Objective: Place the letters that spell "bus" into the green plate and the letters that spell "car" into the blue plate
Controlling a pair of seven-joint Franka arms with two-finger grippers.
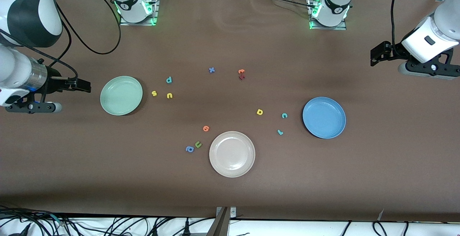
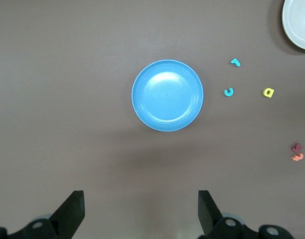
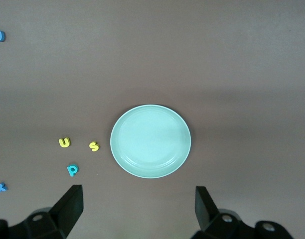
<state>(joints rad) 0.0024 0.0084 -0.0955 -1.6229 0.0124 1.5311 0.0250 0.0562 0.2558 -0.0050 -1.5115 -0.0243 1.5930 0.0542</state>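
Observation:
The green plate [image 1: 121, 95] lies empty toward the right arm's end of the table. Beside it lie the teal "p" [image 1: 169, 80], yellow "s" [image 1: 154, 93] and yellow "u" [image 1: 169, 95]. The blue plate [image 1: 324, 117] lies empty toward the left arm's end, with the yellow "a" [image 1: 260, 112], teal "c" [image 1: 284, 115] and teal "r" [image 1: 280, 132] beside it. My right gripper [image 1: 83, 85] hangs open over bare table at the right arm's end, holding nothing. My left gripper [image 1: 376, 54] hangs open and empty over bare table at the left arm's end.
A beige-white plate [image 1: 232, 154] lies nearer the front camera, mid-table. An orange letter [image 1: 206, 128], an olive "u" [image 1: 198, 144] and a blue "a" [image 1: 189, 149] lie beside it. A blue "x" [image 1: 211, 70], an orange "t" [image 1: 241, 71] and a dark red letter [image 1: 242, 77] lie farther back.

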